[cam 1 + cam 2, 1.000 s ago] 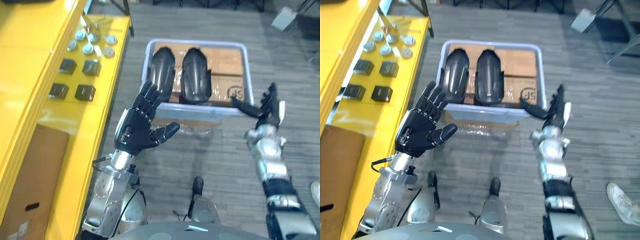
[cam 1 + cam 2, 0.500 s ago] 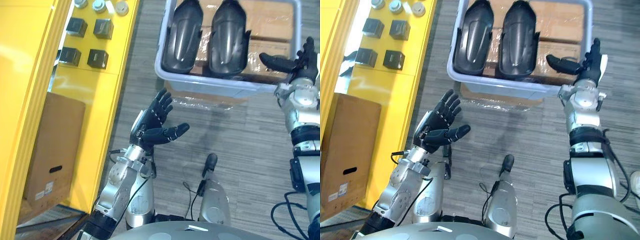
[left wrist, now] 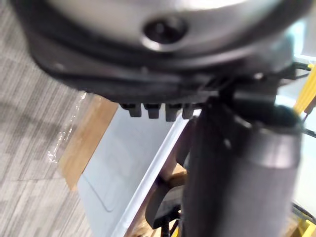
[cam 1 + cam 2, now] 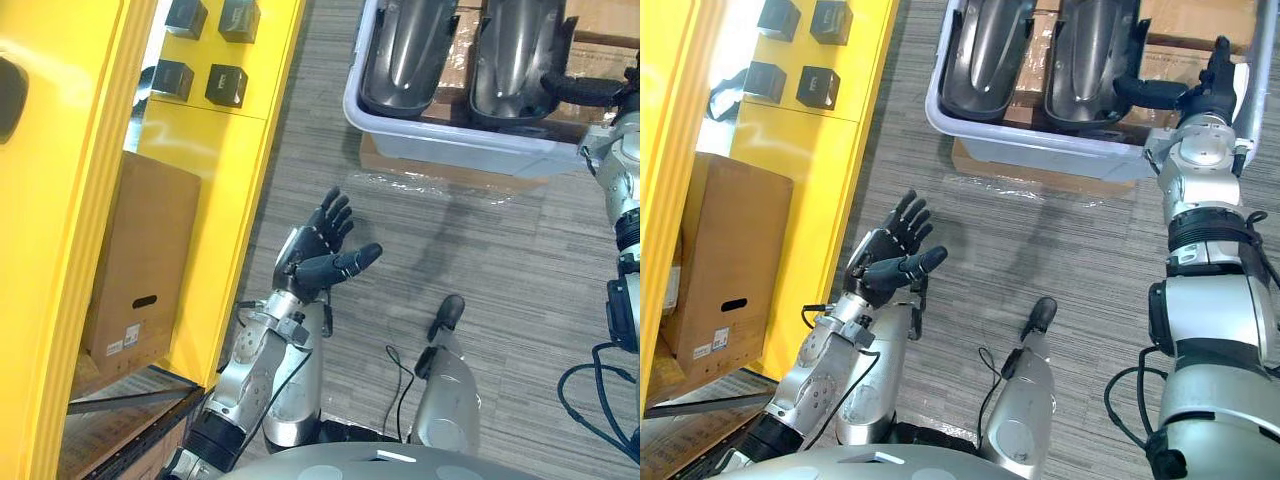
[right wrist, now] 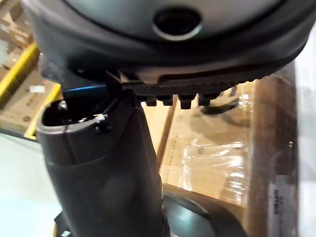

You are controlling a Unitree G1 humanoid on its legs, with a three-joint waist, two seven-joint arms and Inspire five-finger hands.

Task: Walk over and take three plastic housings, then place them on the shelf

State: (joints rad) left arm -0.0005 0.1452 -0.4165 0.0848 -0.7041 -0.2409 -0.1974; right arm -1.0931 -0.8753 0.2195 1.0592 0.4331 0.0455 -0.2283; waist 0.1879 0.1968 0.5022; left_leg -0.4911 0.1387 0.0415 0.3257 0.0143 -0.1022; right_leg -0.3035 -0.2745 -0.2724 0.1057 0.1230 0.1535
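Two black plastic housings (image 4: 400, 50) (image 4: 515, 55) lie side by side in a pale grey bin (image 4: 450, 152) on the floor ahead. My right hand (image 4: 1202, 100) is open at the bin's near right rim, fingers straight. Its thumb reaches over the rim to the near end of the right housing (image 4: 1095, 60). The right wrist view shows that thumb above a housing's dark curve (image 5: 197, 212) and wrapped cardboard (image 5: 212, 138). My left hand (image 4: 315, 245) hangs open over the floor, well short of the bin and holding nothing. The bin's wall (image 3: 123, 163) shows past it in the left wrist view.
A yellow shelf unit (image 4: 200, 150) runs along my left, with small black blocks (image 4: 225, 85) on its lower level. A cardboard box (image 4: 140, 270) stands on that level too. The bin rests on a flat cardboard sheet wrapped in plastic (image 4: 440, 180), on grey carpet.
The camera has moved in towards the bin. My left hand, earlier up at the bin's left front, now sits low and away from it. My right thumb has reached over the right housing's end.
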